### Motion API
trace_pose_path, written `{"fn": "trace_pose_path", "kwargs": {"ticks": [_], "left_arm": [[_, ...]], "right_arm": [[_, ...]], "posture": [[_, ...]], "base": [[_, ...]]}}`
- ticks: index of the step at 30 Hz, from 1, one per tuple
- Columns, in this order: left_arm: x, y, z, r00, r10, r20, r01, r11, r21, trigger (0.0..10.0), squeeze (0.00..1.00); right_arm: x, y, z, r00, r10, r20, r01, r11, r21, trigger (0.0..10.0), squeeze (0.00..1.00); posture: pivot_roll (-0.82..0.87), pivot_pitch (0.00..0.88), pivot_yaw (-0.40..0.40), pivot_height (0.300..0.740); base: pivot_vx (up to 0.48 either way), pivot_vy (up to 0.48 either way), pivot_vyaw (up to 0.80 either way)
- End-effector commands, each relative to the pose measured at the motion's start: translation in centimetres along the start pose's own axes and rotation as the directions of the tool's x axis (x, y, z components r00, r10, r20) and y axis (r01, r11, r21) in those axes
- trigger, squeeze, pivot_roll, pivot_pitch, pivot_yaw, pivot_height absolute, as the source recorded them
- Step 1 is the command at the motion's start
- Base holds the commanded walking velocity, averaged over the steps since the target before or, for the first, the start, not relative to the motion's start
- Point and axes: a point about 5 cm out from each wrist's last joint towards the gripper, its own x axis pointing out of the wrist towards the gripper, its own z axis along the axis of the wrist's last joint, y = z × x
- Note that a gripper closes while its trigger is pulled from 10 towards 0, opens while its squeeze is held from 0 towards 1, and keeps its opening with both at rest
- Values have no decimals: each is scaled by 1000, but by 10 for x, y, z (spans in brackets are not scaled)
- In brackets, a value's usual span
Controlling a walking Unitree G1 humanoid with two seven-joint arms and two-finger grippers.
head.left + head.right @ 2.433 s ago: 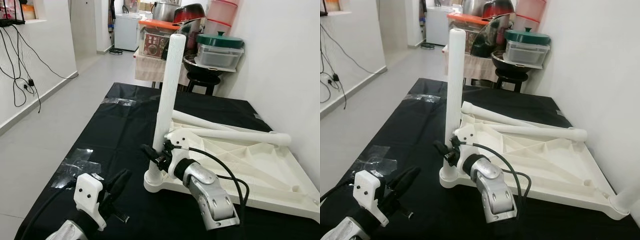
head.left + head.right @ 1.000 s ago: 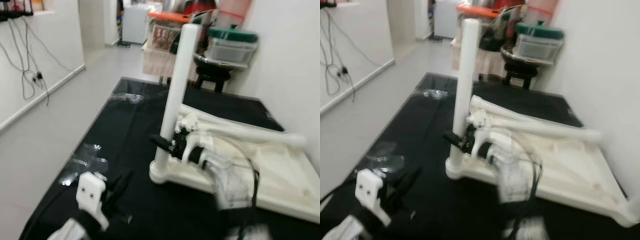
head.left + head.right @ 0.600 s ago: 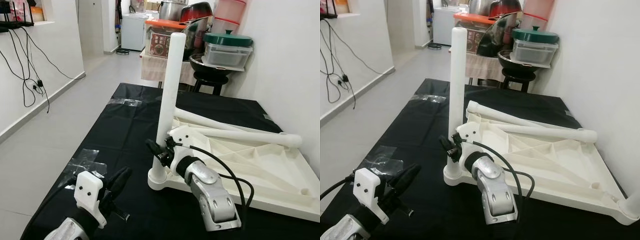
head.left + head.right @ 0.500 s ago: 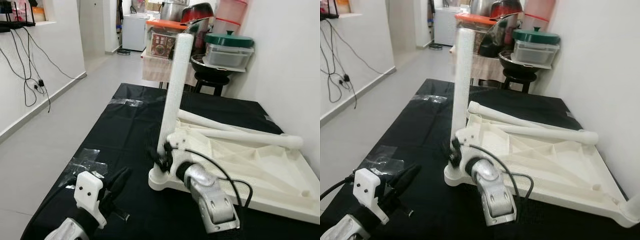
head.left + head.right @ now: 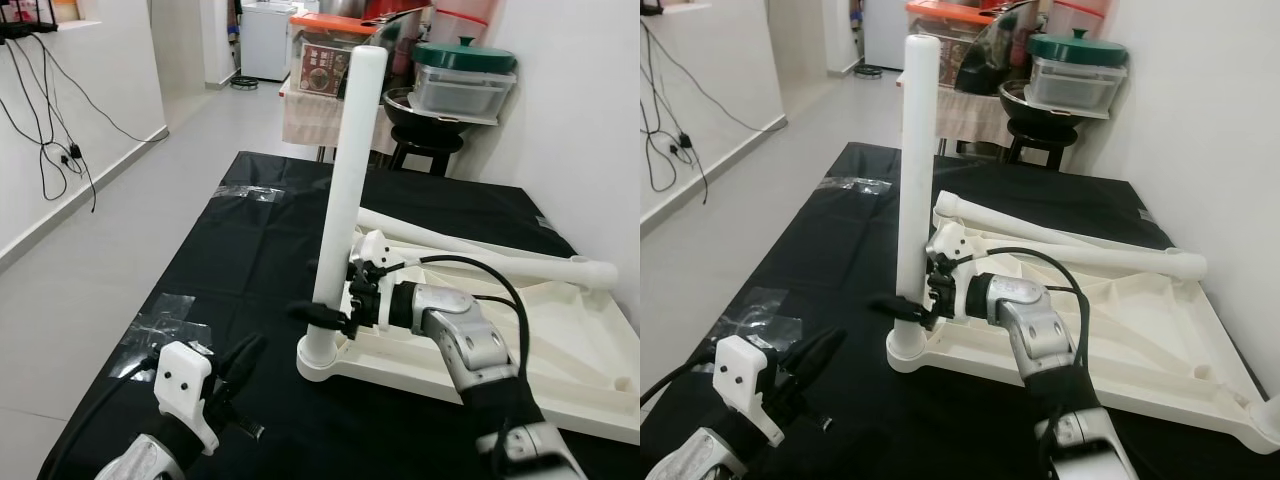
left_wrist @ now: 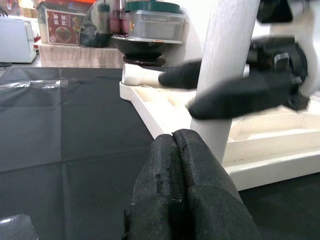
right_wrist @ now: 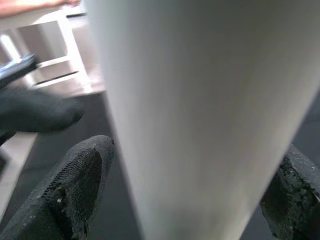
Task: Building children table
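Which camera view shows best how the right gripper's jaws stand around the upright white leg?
The right wrist view: its fingers flank the upright leg. Eye views show the right gripper low on the leg; the left wrist view shows it blurred.
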Motion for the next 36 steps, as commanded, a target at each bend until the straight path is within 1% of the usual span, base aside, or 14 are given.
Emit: {"fn": "trace_pose_path", "kwargs": {"ticks": [1,2,3,4,5,14,21,22,23,25,26,27,31,36], "left_arm": [[1,-2,-4,1000,0,-12,0,1000,2,10000,0],[1,-2,-4,1000,1,-12,-1,1000,3,10000,0],[1,-2,-4,1000,1,-12,-1,1000,3,10000,0],[1,-2,-5,1000,2,-13,-2,1000,4,10000,0],[1,-2,-5,1000,1,-13,-1,1000,3,10000,0],[0,-3,-5,1000,-4,-14,4,1000,-2,10000,0],[-2,-3,-2,1000,-5,-14,5,1000,-4,10000,0],[-3,-2,-2,1000,-6,-14,5,1000,-4,10000,0],[-4,-1,-1,1000,-6,-15,6,1000,-4,10000,0],[-4,-1,-1,1000,-6,-15,6,1000,-4,10000,0],[-5,0,-1,1000,-6,-17,6,1000,-4,10000,0],[-6,2,0,1000,-6,-19,6,1000,-4,10000,0],[-5,3,-1,1000,-5,-22,5,1000,-3,10000,0],[-4,2,-2,1000,-7,-21,7,1000,-1,10000,0]], "right_arm": [[-3,-6,9,999,51,3,-51,999,-12,10000,0],[-5,-11,16,995,93,21,-93,996,-1,6431,0],[-5,-11,16,995,93,21,-93,996,-1,6431,0],[-7,-13,22,992,121,41,-122,993,8,3882,0],[-10,-16,27,988,143,61,-144,989,19,0,0],[-21,-20,23,979,196,51,-197,980,11,0,0],[-35,11,-5,979,203,1,-203,979,6,0,0],[-34,21,-13,985,172,-10,-172,985,28,0,0],[-16,27,-24,999,-43,-24,45,997,70,0,0],[-16,27,-24,999,-43,-24,45,997,70,0,0],[-4,28,-37,866,-496,-66,500,851,161,0,0],[11,48,-46,809,-574,-129,588,788,182,0,0],[17,52,-47,760,-628,-167,644,762,70,0,0],[19,41,-46,778,-607,-160,622,780,66,0,0]], "posture": [[40,0,-140,740],[41,0,-138,740],[41,0,-138,740],[41,0,-138,740],[41,0,-135,740],[33,0,-130,740],[25,0,-119,740],[22,0,-120,740],[19,0,-122,740],[19,0,-122,740],[10,2,-119,740],[12,13,-105,740],[11,0,-111,740],[19,0,-119,740]], "base": [[0,0,0],[0,0,0],[0,0,0],[0,0,0],[0,0,0],[0,0,0],[0,0,0],[0,0,0],[0,0,0],[0,0,0],[0,0,0],[0,0,0],[0,0,0],[0,0,0]]}}
